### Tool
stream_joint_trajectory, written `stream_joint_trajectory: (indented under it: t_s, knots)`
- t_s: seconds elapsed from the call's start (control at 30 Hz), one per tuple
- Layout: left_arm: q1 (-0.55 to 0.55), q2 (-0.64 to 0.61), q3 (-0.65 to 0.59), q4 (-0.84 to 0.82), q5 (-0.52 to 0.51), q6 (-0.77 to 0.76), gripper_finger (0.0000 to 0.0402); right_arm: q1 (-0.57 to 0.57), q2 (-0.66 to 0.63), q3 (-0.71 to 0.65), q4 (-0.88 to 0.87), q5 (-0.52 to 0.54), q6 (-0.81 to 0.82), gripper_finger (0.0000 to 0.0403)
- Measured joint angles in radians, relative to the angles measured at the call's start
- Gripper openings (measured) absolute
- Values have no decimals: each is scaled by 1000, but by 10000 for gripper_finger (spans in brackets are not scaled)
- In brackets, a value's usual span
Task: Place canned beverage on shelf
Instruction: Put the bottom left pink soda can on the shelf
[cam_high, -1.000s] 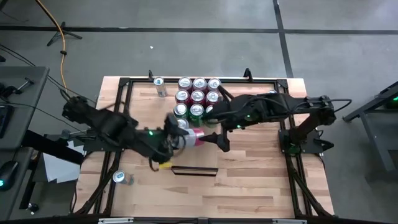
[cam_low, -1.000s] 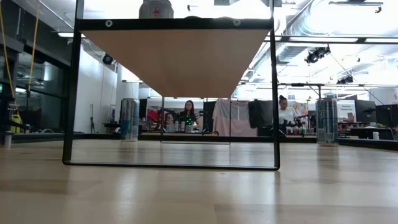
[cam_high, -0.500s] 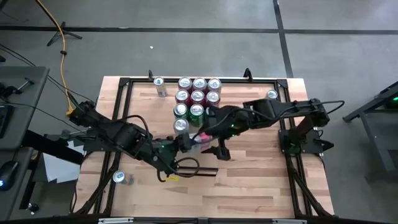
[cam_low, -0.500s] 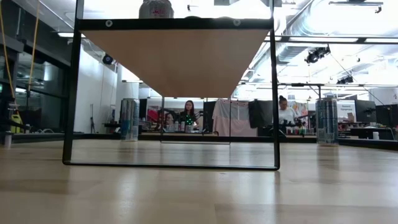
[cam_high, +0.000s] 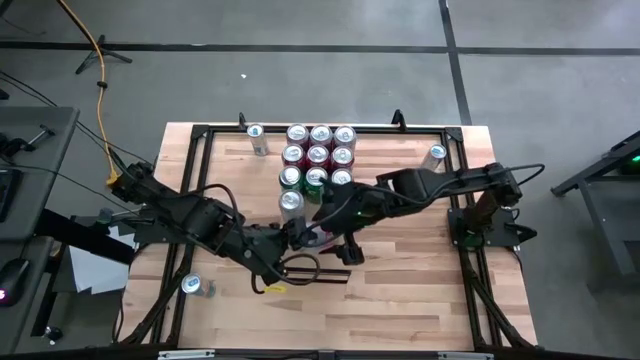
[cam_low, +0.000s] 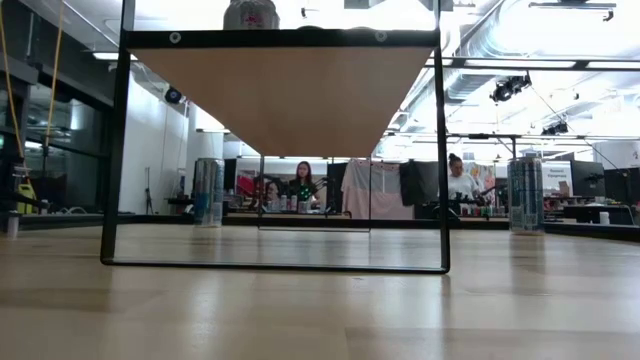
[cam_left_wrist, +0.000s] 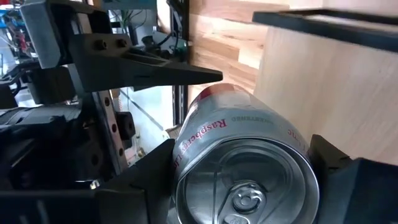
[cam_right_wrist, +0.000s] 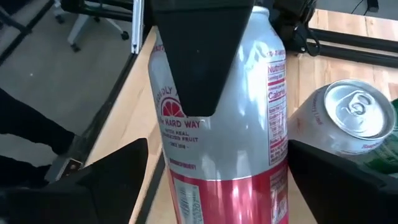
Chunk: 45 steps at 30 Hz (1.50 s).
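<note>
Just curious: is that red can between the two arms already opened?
Unopened: the red can shows its pull tab flat and its mouth sealed in the left gripper.

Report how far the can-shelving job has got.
Done: ten cans stand on top of the shelf. In hand: the left claw grips a red raspberry can over mid-table, and the right claw straddles that can with its fingers open on either side. Left: set this can upright on the shelf and let go.
</note>
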Motion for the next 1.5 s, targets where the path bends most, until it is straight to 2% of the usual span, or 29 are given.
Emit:
stream_joint_trajectory:
  t_s: [0.33,0.53,0.73,0.87,1.13,1.3,1.4,1.5]
  knots:
    - [5,0,0,43,17,33,191,2,5,0,14,-34,40,339]
    - [5,0,0,46,32,33,195,5,5,0,13,-46,41,282]
    - [5,-1,0,44,67,-13,265,6,5,-1,11,-58,41,274]
    - [6,-2,0,44,62,-43,295,7,5,-2,6,-62,40,274]
    - [-13,-8,0,18,-20,-234,306,7,-7,-2,-35,-70,32,274]
    - [-34,-47,0,-87,-76,-390,307,5,-45,-2,-106,-62,35,274]
    - [-52,-78,0,-169,-118,-545,307,6,-69,-2,-179,-53,69,274]
    - [-79,-120,0,-220,-168,-783,308,19,-91,-2,-306,-45,129,274]
